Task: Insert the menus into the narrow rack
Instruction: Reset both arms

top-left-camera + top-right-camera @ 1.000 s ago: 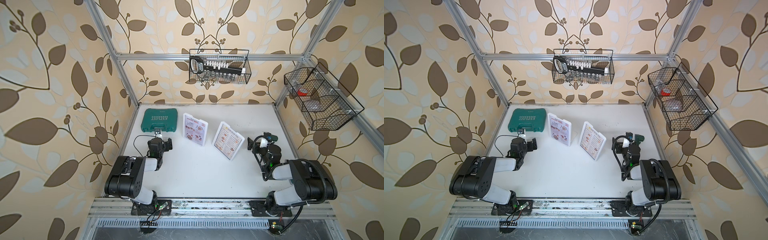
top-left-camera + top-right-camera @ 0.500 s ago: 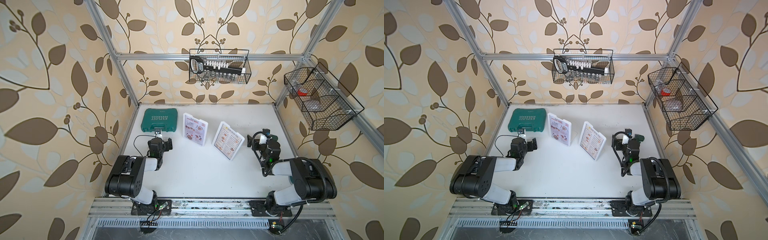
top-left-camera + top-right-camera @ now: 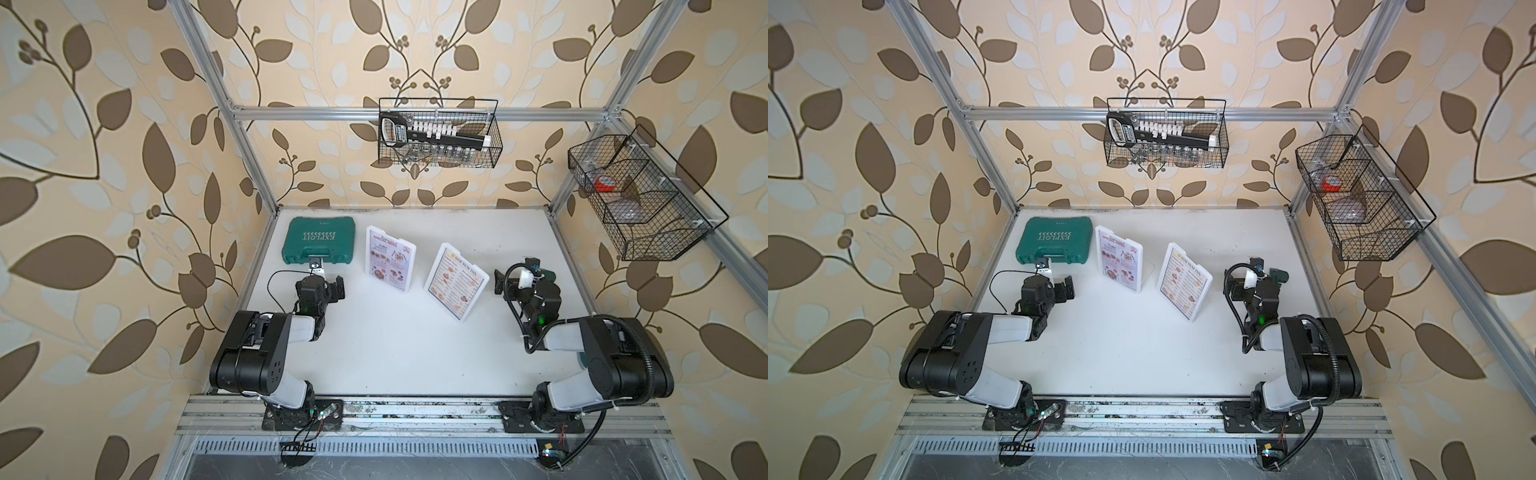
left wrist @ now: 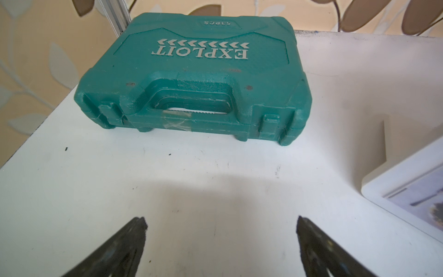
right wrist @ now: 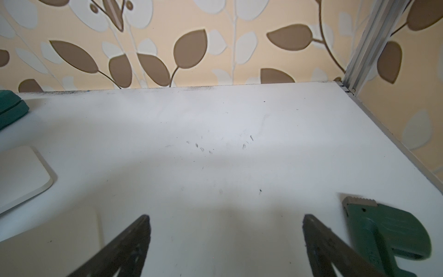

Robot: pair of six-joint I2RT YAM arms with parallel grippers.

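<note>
Two menus stand upright on the white table (image 3: 395, 353), each in a white frame. The white-pink Special Menu (image 3: 390, 257) is left of centre, and the navy-bordered Dim Sum Inn menu (image 3: 456, 280) stands angled to its right; both top views show them. A black wire rack (image 3: 648, 199) with compartments hangs on the right wall. My left gripper (image 3: 319, 286) rests low, left of the Special Menu, open and empty (image 4: 221, 220). My right gripper (image 3: 524, 276) is right of the Dim Sum Inn menu, open and empty (image 5: 226, 217).
A green EXPLOIT tool case (image 3: 319, 245) lies at the back left, just ahead of the left gripper (image 4: 191, 79). A wire basket (image 3: 438, 133) with a socket tool hangs on the back wall. A green plastic part (image 5: 388, 230) sits beside the right gripper's outer finger.
My right gripper has shifted slightly toward the back of the table. The left arm and both menus have not moved.
</note>
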